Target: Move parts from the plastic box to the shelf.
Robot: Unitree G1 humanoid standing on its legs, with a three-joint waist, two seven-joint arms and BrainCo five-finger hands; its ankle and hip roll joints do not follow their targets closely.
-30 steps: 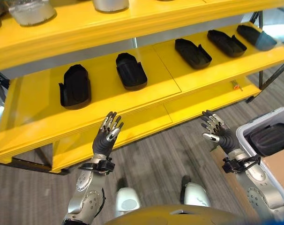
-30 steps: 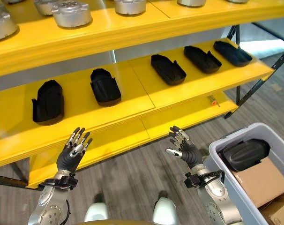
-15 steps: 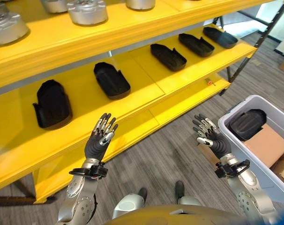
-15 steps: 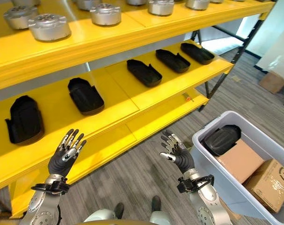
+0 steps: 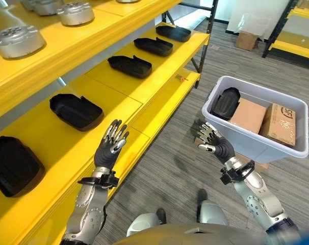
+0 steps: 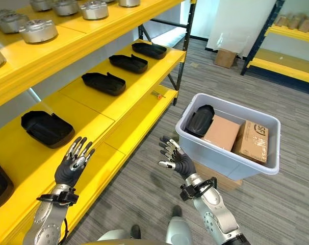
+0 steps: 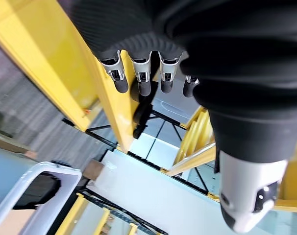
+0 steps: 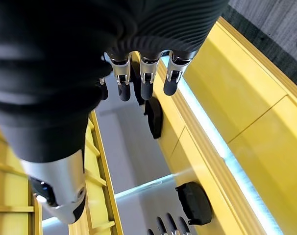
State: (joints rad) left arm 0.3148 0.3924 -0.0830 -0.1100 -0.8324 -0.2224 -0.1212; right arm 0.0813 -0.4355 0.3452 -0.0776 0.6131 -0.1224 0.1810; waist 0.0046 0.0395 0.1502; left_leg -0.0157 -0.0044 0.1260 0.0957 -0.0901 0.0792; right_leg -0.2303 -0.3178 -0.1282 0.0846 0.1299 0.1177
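A grey plastic box point(image 5: 256, 148) stands on a cardboard box at the right, holding a black part point(image 5: 225, 102) at its left end beside cardboard boxes point(image 5: 249, 115). Several black parts point(image 5: 75, 111) lie in a row on the yellow shelf point(image 5: 101, 97). My left hand point(image 5: 109, 151) is raised in front of the shelf's lower edge, open and empty. My right hand point(image 5: 213, 144) hovers over the floor just left of the plastic box, open and empty, apart from the box.
Silver round metal parts point(image 5: 18, 41) sit on the upper yellow shelf level. A small orange item point(image 5: 181, 78) lies on the lowest shelf board. Another yellow rack point(image 6: 292, 71) and a cardboard box point(image 6: 225, 57) stand at the far right. Grey floor lies between shelf and box.
The camera has swung to the right, so the shelf slid left and the whole plastic box came into view. Both hands stay raised and open.
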